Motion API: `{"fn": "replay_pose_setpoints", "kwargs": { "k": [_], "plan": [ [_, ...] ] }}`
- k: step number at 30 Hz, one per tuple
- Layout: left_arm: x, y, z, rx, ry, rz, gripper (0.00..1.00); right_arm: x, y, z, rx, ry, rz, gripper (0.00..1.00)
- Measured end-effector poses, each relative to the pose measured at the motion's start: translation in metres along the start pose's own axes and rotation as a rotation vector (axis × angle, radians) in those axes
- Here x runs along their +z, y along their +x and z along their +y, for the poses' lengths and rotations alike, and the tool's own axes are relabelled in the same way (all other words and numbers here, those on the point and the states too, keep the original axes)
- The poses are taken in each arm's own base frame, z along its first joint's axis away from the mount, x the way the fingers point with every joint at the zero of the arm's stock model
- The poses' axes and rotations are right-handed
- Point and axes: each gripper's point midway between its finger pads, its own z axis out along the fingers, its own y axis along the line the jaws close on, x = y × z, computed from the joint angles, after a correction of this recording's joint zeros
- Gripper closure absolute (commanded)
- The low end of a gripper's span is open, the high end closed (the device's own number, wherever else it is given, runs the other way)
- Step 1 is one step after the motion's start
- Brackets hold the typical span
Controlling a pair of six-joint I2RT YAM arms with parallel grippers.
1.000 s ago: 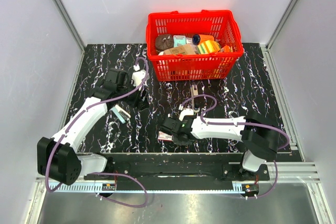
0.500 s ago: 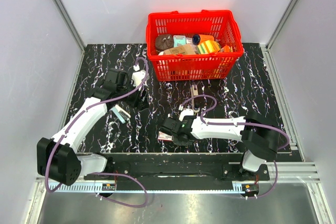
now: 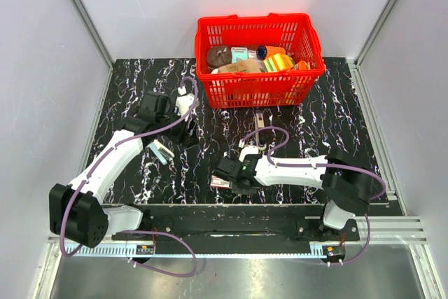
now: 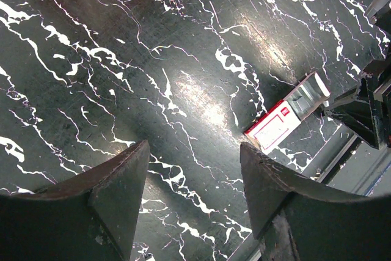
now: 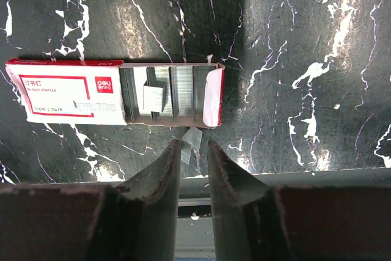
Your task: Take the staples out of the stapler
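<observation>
Parting slightly at the open staple box [image 5: 67, 93], right gripper [image 5: 194, 148] has seemingly dropped a staple strip [image 5: 156, 98] inside, so unloading looks near done; left gripper [image 4: 195, 151] spread, empty; stapler [image 3: 260, 125] lies on desk [image 3: 126, 89] near red basket [image 3: 259, 90].

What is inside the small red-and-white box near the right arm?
Its pulled-out tray shows rows of staples and one short loose strip on top. The sleeve covers the rest.

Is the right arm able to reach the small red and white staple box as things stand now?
Probably yes. The right pincer hangs just beside the open staple box, with its fingers slightly apart. Only a small pale scrap lies between them, and nothing else seems to block the way.
</observation>
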Motion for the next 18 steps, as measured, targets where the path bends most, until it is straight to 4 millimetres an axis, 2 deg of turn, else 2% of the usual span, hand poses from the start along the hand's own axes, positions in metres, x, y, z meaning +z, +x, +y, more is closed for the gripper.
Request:
{"fn": "replay_pose_setpoints", "kwargs": {
  "k": [8, 18],
  "plan": [
    [0.000, 0.002, 0.000, 0.001, 0.001, 0.007, 0.35, -0.001, 0.000, 0.000, 0.001, -0.001, -0.001, 0.70],
    [-0.001, 0.004, -0.001, 0.008, 0.004, 0.016, 0.35, -0.012, -0.004, 0.000, 0.018, -0.052, -0.014, 0.74]
  ]
}}
